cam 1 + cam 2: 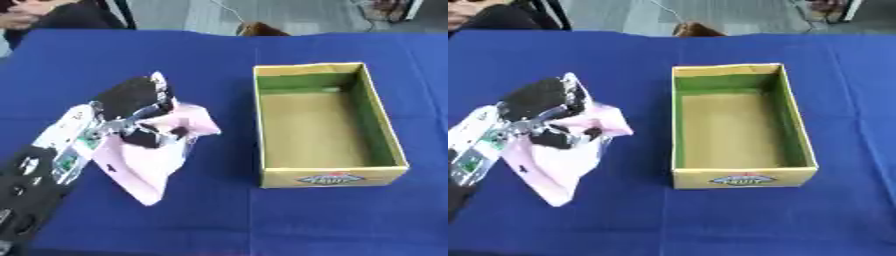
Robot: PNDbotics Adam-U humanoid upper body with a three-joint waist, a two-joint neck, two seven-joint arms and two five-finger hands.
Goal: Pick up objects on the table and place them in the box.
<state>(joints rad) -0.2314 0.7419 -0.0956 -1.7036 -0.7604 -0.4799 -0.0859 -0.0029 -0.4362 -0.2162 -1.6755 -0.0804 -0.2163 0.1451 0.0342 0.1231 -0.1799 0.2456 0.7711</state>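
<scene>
One pink bag point(149, 165) is clenched in my left hand point(136, 107) over the counter point(219, 220), left of the box point(385, 120).

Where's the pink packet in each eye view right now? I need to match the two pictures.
Left eye view: pink packet left of centre, in the left hand, left of the box.
Right eye view: the packet lies nearer the left edge, hanging from the same hand.
Shared landmark: the logo on the box's near wall.
</scene>
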